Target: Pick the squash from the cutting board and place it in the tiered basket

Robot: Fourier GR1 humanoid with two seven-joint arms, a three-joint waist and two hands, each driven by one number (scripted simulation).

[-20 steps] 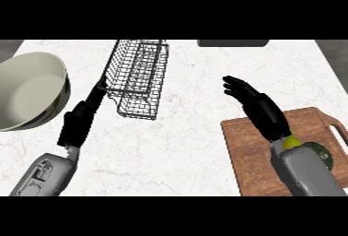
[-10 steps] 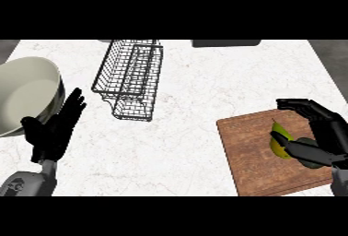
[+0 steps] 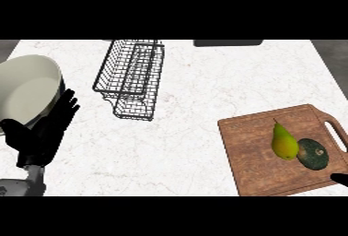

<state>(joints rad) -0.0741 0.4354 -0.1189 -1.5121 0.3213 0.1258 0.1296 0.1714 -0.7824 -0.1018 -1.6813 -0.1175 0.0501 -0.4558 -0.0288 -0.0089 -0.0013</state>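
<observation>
A dark green round squash (image 3: 313, 153) lies on the wooden cutting board (image 3: 255, 156) at the right, touching a yellow-green pear-shaped fruit (image 3: 284, 142) on its left. The black wire tiered basket (image 3: 132, 76) stands at the back centre-left with nothing in it. Only a black tip of my right hand (image 3: 340, 179) shows at the lower right edge, just below the squash and apart from it. My left hand (image 3: 41, 133) is held up open at the left, fingers straight, holding nothing.
A large white bowl (image 3: 24, 90) sits at the far left, just behind my left hand. A dark flat object (image 3: 228, 43) lies at the counter's back edge. Bare white counter (image 3: 183, 138) stretches between the basket and the board.
My right hand has drawn back from over the board to the lower right edge, uncovering the squash and the pear-shaped fruit. The left hand has stayed open at the left.
</observation>
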